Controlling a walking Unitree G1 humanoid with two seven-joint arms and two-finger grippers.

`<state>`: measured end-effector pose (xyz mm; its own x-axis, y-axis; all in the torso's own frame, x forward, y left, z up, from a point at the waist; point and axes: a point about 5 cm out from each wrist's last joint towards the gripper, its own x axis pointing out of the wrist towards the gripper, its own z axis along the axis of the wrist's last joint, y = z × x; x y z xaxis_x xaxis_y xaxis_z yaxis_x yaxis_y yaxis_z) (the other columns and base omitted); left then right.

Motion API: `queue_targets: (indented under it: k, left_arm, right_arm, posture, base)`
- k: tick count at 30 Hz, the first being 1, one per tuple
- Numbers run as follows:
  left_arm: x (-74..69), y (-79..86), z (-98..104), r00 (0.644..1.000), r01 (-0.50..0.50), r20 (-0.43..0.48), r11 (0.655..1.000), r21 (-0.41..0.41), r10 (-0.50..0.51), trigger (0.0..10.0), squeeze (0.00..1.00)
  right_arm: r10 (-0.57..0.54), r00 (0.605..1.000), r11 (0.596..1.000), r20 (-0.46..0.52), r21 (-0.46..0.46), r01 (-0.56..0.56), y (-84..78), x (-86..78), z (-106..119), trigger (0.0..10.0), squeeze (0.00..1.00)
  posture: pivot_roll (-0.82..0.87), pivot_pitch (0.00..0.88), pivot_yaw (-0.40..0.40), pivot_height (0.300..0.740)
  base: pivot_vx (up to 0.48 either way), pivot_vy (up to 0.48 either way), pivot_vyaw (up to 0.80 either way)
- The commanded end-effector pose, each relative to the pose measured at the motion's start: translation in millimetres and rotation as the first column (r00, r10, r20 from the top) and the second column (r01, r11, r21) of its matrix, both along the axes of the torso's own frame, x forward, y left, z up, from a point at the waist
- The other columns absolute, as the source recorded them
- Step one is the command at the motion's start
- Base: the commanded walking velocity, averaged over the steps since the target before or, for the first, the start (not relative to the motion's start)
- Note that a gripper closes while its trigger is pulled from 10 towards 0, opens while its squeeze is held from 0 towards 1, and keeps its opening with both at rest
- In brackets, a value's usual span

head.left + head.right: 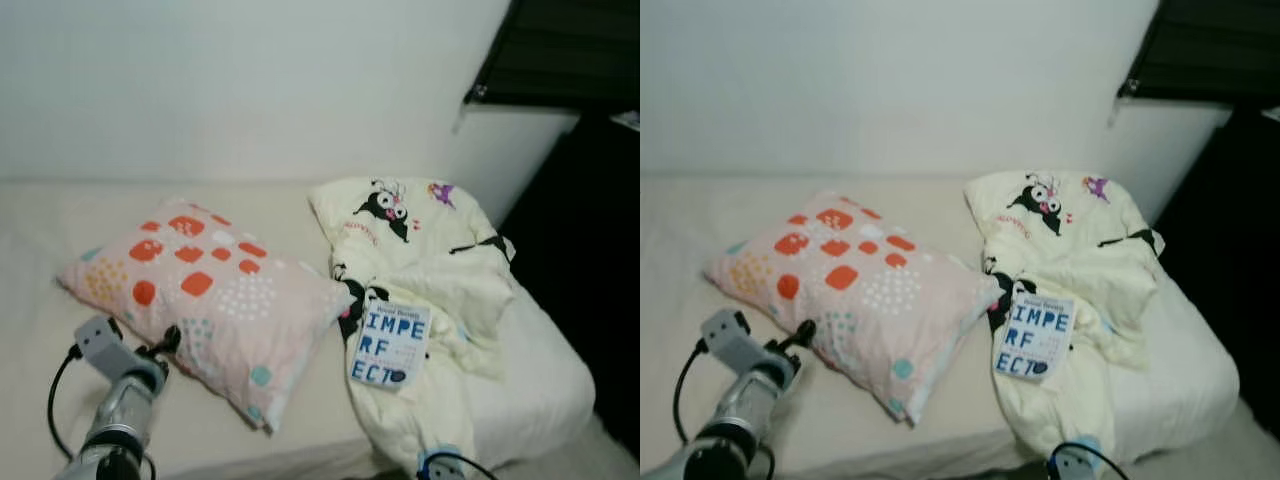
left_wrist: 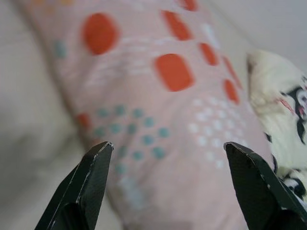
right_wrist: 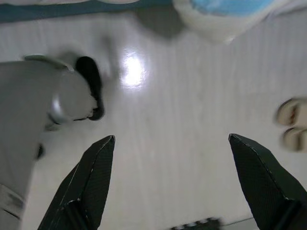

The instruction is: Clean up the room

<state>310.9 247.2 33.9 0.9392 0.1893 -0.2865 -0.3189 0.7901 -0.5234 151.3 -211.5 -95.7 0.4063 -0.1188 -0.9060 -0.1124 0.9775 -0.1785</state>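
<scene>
The left gripper point(image 2: 168, 148), its black fingers point(image 2: 93, 167) spread wide, hovers just short of the pink pillow point(image 1: 215, 300) on the bed point(image 1: 40, 300). Beyond the pillow, off to the gripper's right, a book point(image 1: 390, 345) lies on a crumpled cream blanket point(image 1: 430, 260). The right gripper point(image 3: 170, 143), also spread, hangs over the pale floor point(image 3: 182, 96).

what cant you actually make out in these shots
- Book: small print above the title, too small in the head views.
- Right gripper: hangs open over the floor; pale items there are cut off and blurred.
- Pillow: its far end, blurred beyond the open left gripper.
</scene>
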Motion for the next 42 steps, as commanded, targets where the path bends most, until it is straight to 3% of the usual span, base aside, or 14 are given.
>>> queue_targets:
  k: [1, 12, 26, 31, 35, 39, 40, 42]
  left_arm:
    - [2.8, -9.9, -1.4, 1.000, 0.017, -0.003, 0.999, -0.030, -0.017, 10.0, 0.00]
    - [5.5, -11.3, 0.8, 1.000, 0.004, 0.005, 0.999, -0.051, -0.003, 10.0, 0.00]
    - [6.8, -13.1, -2.4, 0.990, -0.082, -0.113, 0.997, 0.000, 0.082, 10.0, 0.00]
    - [3.4, -16.7, -8.3, 0.986, -0.100, -0.140, 0.994, -0.031, 0.095, 10.0, 0.00]
    - [0.1, -16.2, -11.9, 0.983, -0.147, -0.126, 0.982, -0.122, 0.132, 10.0, 0.00]
    - [-0.1, -13.8, -11.0, 0.983, -0.178, -0.080, 0.956, -0.234, 0.164, 10.0, 0.00]
    - [-0.6, -12.4, -11.2, 0.982, -0.186, -0.081, 0.952, -0.244, 0.172, 10.0, 0.00]
    - [-0.9, -11.4, -11.3, 0.981, -0.192, -0.082, 0.949, -0.249, 0.177, 10.0, 0.00]
  right_arm:
    - [-0.017, 1.000, 1.000, -0.022, -0.015, 0.016, -7.3, -7.7, -1.5, 10.0, 0.00]
    - [-0.024, 1.000, 1.000, -0.009, -0.014, 0.024, -9.0, -5.8, -0.4, 10.0, 0.00]
    - [-0.038, 0.999, 0.999, -0.011, -0.027, 0.037, -8.3, -4.2, -0.1, 10.0, 0.00]
    - [-0.051, 0.999, 0.998, 0.010, -0.019, 0.052, -8.0, -0.9, 1.2, 10.0, 0.00]
    - [-0.062, 0.996, 0.998, 0.060, -0.011, 0.063, -9.8, 11.2, 6.5, 10.0, 0.00]
    - [-0.018, 0.986, 1.000, 0.163, -0.001, 0.018, -8.4, 44.5, 22.3, 10.0, 0.00]
    - [-0.010, 0.979, 1.000, 0.202, 0.015, 0.007, -4.2, 56.7, 28.2, 10.0, 0.00]
    - [-0.006, 0.974, 1.000, 0.228, 0.026, 0.000, -1.2, 64.6, 32.3, 10.0, 0.00]
  posture:
    - [-0.13, 0.039, -0.053, 0.740]
    - [-0.14, 0.033, -0.053, 0.740]
    - [-0.14, 0.038, -0.052, 0.725]
    - [-0.15, 0.041, -0.050, 0.710]
    - [-0.16, 0.043, -0.049, 0.695]
    - [-0.17, 0.048, -0.049, 0.675]
    - [-0.18, 0.053, -0.050, 0.670]
    - [-0.18, 0.053, -0.050, 0.665]
  base:
    - [0.000, 0.000, -0.77]
    - [0.000, 0.000, -0.77]
    - [0.000, 0.000, 0.00]
    - [0.000, 0.000, 0.00]
    - [0.000, 0.000, 0.00]
    - [0.000, 0.000, 0.00]
    - [0.000, 0.000, 0.00]
    - [0.000, 0.000, 0.00]
